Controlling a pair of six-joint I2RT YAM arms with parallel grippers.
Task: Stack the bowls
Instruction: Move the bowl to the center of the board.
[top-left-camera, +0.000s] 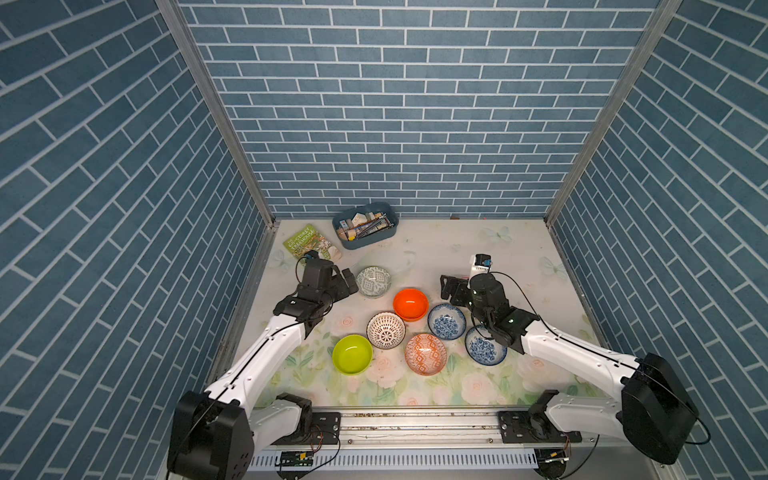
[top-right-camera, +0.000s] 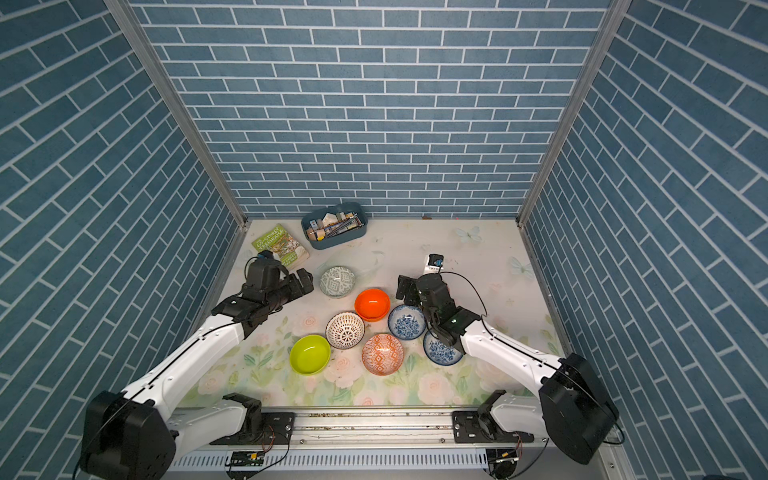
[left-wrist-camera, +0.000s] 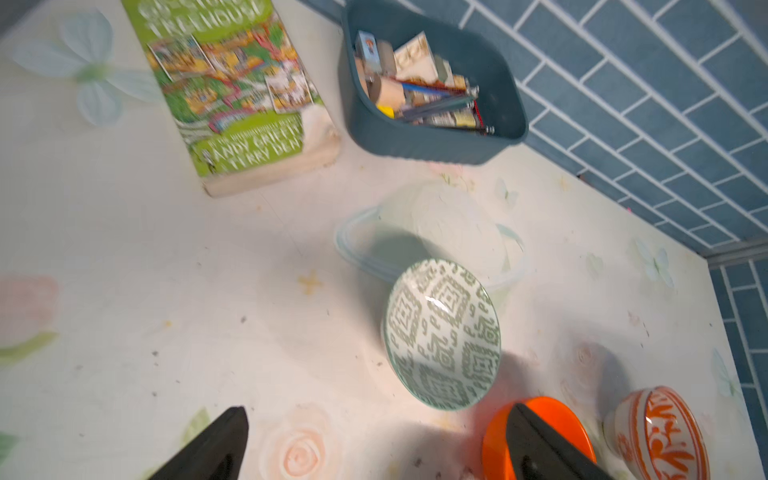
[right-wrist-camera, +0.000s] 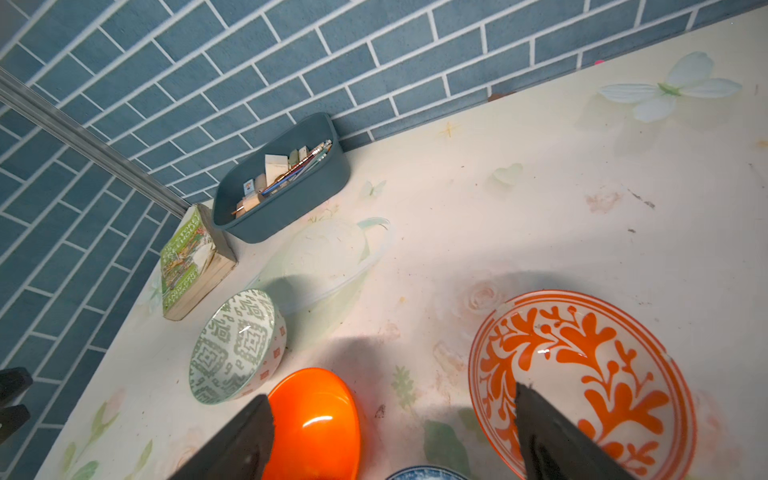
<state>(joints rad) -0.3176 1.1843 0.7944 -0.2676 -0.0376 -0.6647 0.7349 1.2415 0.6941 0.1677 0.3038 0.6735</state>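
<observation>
Beneath the right claw (right-wrist-camera: 392, 395), orange-white bowl (right-wrist-camera: 582, 357), wrist views only

white arms (top-left-camera: 266, 353), black joints (top-left-camera: 208, 436)

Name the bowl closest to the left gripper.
The grey-green geometric bowl, the only one with that pattern, right beside the open left gripper; the plain orange bowl, next nearest, lies clearly farther off.

A staged robot test cell; brick-print wall panels (top-left-camera: 415, 104) framed by aluminium posts (top-left-camera: 208, 112) box a floral-printed surface (top-left-camera: 498, 249); two arms (top-left-camera: 266, 353) bolt to a rail (top-left-camera: 415, 424) with exposed wiring (top-left-camera: 328, 444).
</observation>
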